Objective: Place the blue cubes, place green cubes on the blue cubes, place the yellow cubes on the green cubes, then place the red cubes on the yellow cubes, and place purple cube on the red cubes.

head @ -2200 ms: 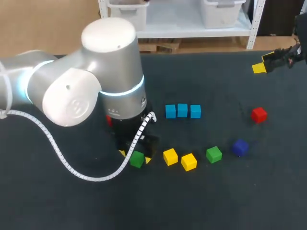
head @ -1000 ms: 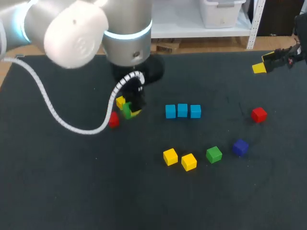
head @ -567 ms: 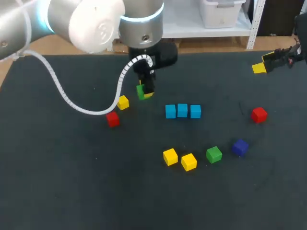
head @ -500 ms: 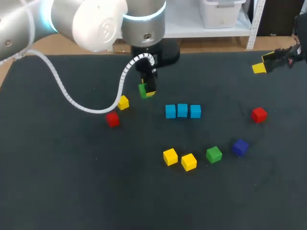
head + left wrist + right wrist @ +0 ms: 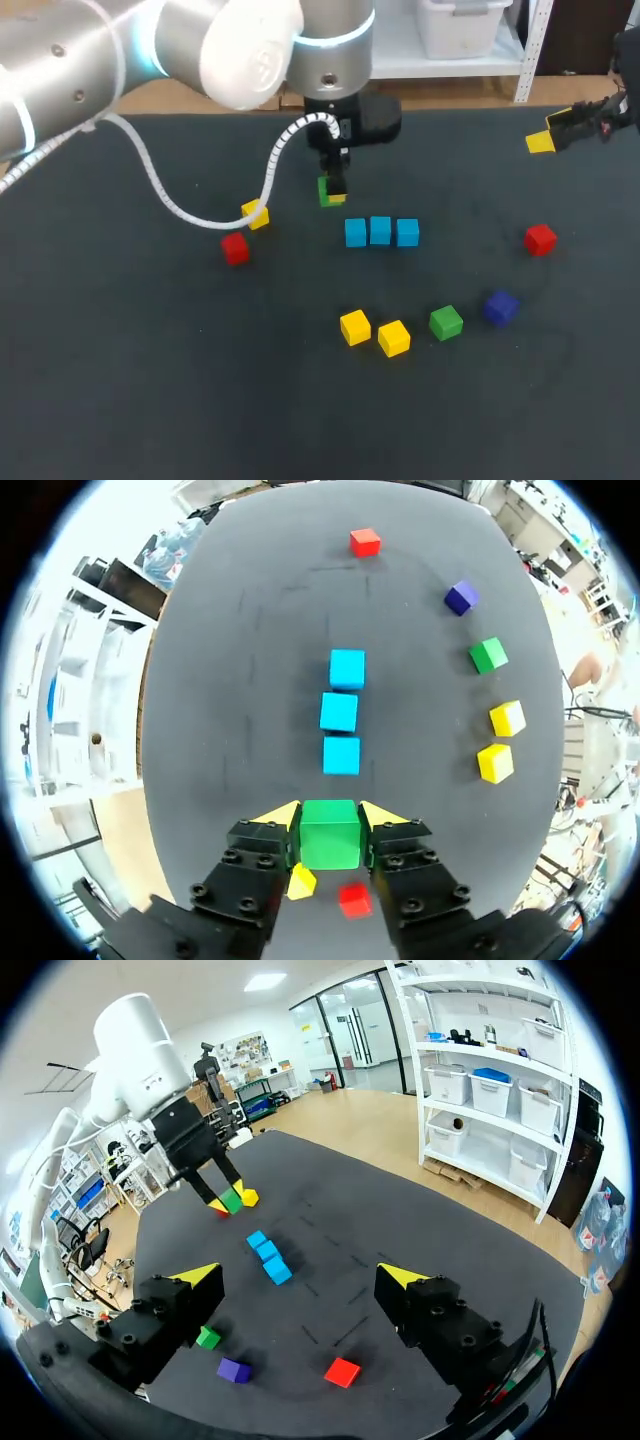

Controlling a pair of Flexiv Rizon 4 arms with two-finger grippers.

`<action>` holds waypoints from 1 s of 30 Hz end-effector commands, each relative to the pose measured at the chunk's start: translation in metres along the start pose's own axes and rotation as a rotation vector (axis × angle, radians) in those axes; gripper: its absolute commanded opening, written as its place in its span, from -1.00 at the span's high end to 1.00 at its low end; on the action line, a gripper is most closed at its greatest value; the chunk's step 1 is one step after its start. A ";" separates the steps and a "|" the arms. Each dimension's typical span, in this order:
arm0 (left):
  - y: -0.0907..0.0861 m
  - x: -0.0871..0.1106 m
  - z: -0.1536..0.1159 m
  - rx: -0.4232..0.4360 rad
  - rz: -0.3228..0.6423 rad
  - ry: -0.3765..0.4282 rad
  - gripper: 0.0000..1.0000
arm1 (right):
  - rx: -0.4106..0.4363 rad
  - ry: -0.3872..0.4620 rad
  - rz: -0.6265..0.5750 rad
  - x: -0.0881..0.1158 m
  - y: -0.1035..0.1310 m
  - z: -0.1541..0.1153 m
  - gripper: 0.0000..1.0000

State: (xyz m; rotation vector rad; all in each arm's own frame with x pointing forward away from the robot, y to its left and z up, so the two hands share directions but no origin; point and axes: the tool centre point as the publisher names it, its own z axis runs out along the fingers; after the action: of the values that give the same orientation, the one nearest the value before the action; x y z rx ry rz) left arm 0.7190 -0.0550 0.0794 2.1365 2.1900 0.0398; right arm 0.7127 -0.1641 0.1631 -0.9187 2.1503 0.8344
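One green cube [image 5: 331,835]: being gripped btwn both yellow tips of left tool [image 5: 331,818], which is clamping it from two sides. It's hanging clear above the worktop [image 5: 150,380], resting on nothing.
Blue cubes [image 5: 380,231]: 3 sitting in a tight row mid-worktop. In left wrist view the row is running straight ahead of the tool, w/ the nearest one just ahead of the held cube. Nothing is sitting on them yet.
2nd green cube [image 5: 446,322]: lying loose toward the front, btwn a yellow one and the purple cube [image 5: 500,307].
Yellow cubes [image 5: 355,327]: 2 lying side by side near the 2nd green cube. A 3rd [image 5: 256,214] is lying beside the left arm's cable.
Red cubes [image 5: 235,248]: one lying near that 3rd yellow. The other [image 5: 540,239] is sitting well apart on the right side.
Right tool [image 5: 300,1278]: fingers standing wide apart, gripping nothing, waiting at the far right corner, well away from the cubes.
Step in hand: prob. the green layer is just starting, w/ blue looking placed and the 1st green being carried to the row.
Next move: likely calling for centring the held cube over a blue one, square to it, lowering till it's seated flat, then opening w/o nudging the neighbours.
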 end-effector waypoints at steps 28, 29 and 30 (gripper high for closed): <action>0.001 -0.043 0.030 0.115 0.059 0.033 1.00 | -0.001 -0.002 -0.001 0.000 0.000 0.000 -1.00; 0.000 -0.043 0.031 0.117 0.060 0.032 1.00 | -0.001 -0.002 -0.001 0.000 0.000 0.000 -1.00; -0.001 -0.043 0.032 0.118 0.060 0.032 1.00 | -0.001 -0.002 -0.001 0.000 0.000 0.000 -1.00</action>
State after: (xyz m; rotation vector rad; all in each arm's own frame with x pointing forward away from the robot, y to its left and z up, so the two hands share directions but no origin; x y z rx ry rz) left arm 0.7206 -0.0984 0.0507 2.2748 2.1947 -0.0513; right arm 0.7127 -0.1641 0.1631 -0.9187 2.1503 0.8344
